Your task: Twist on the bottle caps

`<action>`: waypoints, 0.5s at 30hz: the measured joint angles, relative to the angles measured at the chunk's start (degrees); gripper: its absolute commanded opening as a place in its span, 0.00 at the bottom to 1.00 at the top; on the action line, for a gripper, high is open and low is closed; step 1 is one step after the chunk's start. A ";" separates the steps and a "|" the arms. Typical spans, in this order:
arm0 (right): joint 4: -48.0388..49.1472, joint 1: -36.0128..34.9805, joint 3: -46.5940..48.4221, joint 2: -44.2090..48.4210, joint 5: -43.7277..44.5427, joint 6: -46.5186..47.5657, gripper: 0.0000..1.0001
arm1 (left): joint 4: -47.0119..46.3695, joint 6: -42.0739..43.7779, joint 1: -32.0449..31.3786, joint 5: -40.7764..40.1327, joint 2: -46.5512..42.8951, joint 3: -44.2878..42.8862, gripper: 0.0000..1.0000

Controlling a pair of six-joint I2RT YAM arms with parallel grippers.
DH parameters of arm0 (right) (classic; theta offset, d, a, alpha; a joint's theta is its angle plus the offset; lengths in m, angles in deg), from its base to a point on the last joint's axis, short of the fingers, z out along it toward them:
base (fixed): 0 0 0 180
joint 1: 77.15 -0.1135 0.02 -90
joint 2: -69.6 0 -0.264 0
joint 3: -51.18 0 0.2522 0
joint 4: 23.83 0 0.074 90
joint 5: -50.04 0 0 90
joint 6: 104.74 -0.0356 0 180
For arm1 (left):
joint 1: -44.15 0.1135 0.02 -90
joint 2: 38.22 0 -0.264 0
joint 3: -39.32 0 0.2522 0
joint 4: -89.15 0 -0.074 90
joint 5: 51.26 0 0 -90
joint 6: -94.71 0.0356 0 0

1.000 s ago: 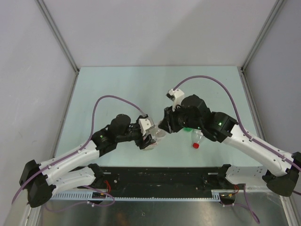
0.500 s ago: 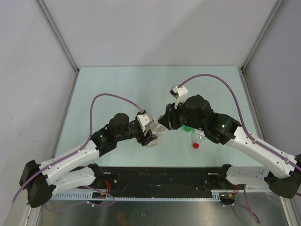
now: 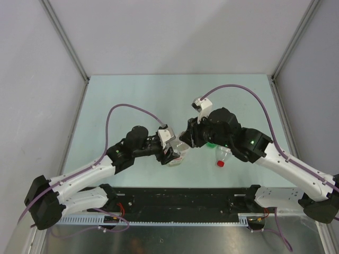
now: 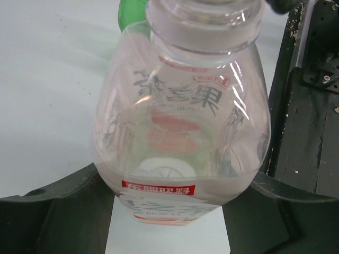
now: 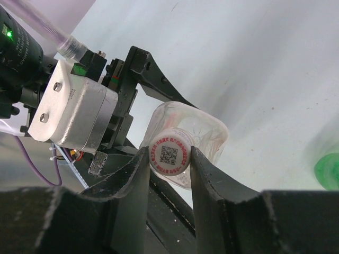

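Pale mint-green tabletop [image 3: 132,95] enclosed by grey walls [image 3: 175,37], seen from above.

A slim clear bottle [image 3: 223,154] is seen lying on its side right of centre, its red cap [image 3: 220,163] pointed toward the near edge. Just beyond it a green bottle [image 3: 211,144] is largely hidden beneath an arm, so its pose cannot be told. A black strip [image 3: 185,197] is laid along the near edge, and the far half is seen as bare surface.

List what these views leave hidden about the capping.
Right wrist: the white cap hides the neck threads of the wide bottle; the green bottle is blurred and cut by the right edge.
Left wrist: the bottle's mouth is cut off by the top edge.
Top view: the arms cover cap and neck.
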 measured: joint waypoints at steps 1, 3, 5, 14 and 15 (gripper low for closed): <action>-0.07 -0.02 0.00 0.00 0.07 -0.07 0.29 | 0.00 0.00 0.00 0.00 0.02 0.00 0.00; -0.17 -0.13 0.00 0.00 0.33 -0.24 0.31 | 0.02 0.00 -0.02 -0.02 0.04 0.00 0.00; -0.26 -0.33 0.00 0.00 0.72 -0.42 0.33 | 0.02 -0.02 -0.09 -0.07 0.11 0.00 0.00; -1.60 -1.11 -0.28 -0.11 2.51 -0.52 0.42 | -0.59 -0.28 -0.39 -0.37 1.25 -0.04 0.00; -1.60 -1.18 -0.31 -0.11 2.56 -0.52 0.43 | -0.55 -0.31 -0.42 -0.39 1.27 -0.02 0.00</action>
